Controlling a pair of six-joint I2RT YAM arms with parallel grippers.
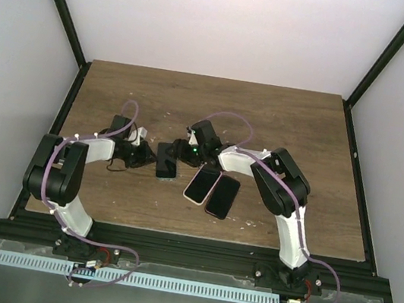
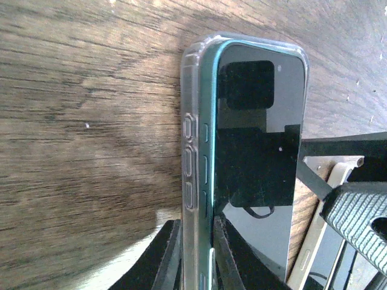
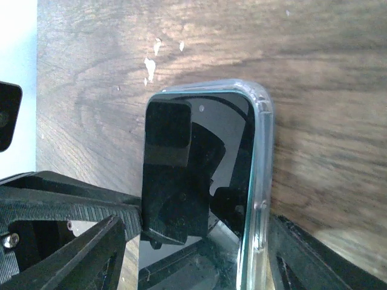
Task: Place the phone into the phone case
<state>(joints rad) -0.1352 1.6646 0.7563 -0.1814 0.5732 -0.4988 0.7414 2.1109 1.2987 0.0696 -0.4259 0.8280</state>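
Pinching the side wall of the phone case (image 2: 189, 121) with the left claw (image 2: 196, 226), clenched on it, with the phone (image 2: 260, 121) inside, flat on the table (image 1: 284, 118) at centre of the overhead frame. Straddling both with the right claw (image 3: 202, 232); gripping or slack, cannot tell.

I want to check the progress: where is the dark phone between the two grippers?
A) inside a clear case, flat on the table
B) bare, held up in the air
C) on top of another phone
A: the phone has the clear case round its edge and lies on the table.
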